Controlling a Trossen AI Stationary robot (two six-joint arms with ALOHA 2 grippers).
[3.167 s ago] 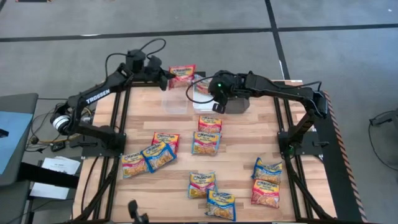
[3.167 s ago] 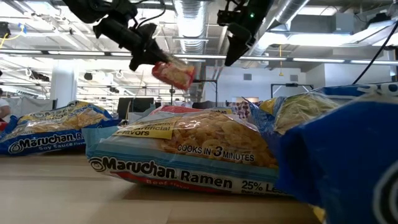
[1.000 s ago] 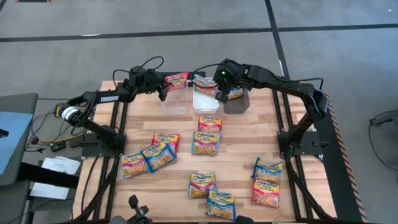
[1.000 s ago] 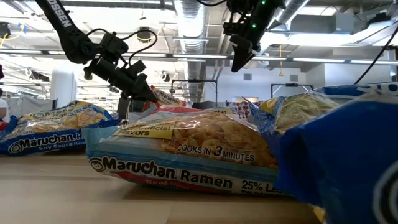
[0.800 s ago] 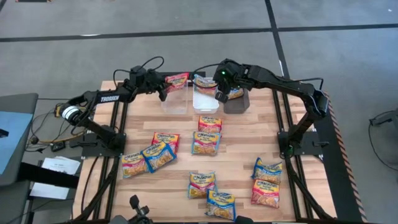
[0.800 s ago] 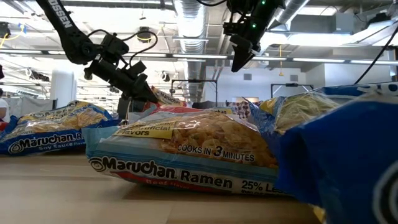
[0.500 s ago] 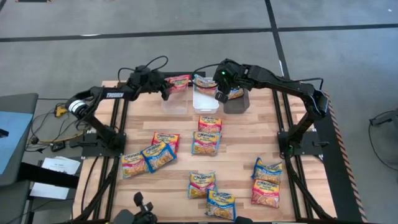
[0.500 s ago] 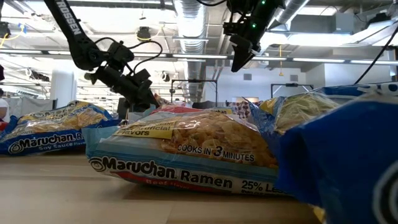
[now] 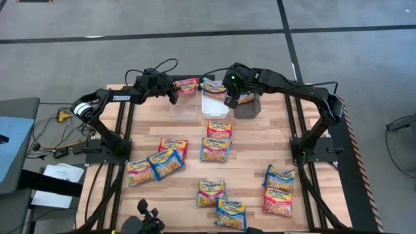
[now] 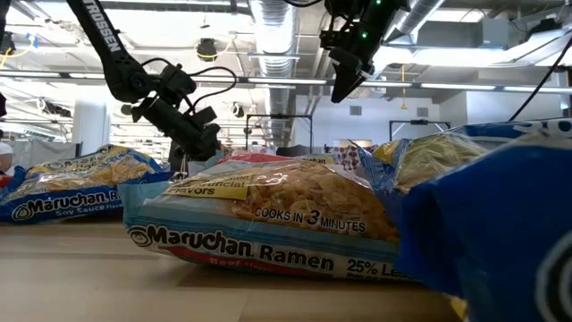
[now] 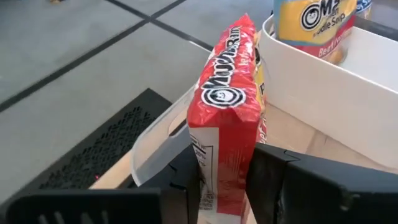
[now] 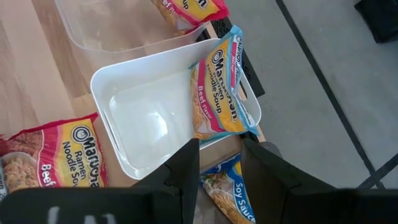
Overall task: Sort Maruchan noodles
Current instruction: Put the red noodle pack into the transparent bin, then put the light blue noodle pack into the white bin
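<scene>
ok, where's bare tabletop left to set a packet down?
Free: the strip of table below the clear bin, the stretch right of the center packets up to the right rail, and the bottom-left corner. Crowded: the bins along the far edge and the bottom-right packets.

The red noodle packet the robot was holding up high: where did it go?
The left gripper carried the red packet down from above the table into the clear bin, where it stands on edge between the jaws. The right gripper shifted only slightly, above the gap between the white and dark bins. The packets on the table stayed put.
</scene>
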